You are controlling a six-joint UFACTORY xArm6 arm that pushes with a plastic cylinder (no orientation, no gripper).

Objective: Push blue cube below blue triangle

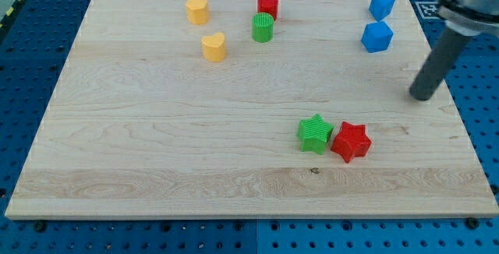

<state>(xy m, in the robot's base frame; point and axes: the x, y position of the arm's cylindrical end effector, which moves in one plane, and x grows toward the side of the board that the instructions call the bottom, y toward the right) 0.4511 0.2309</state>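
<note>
Two blue blocks sit at the view's top right. The upper one, the blue triangle [381, 5], lies near the board's top edge. The blue cube [376, 37] sits just below it, slightly to the left, apart from it by a small gap. My tip [422, 96] rests on the board to the right of and below the blue cube, well apart from it. The rod slants up to the view's top right corner.
A yellow block [196, 9] and a yellow heart [214, 47] lie at the top left-centre. A red cylinder [268, 6] touches a green cylinder [263, 28]. A green star [315, 133] touches a red star [351, 141] at the lower right.
</note>
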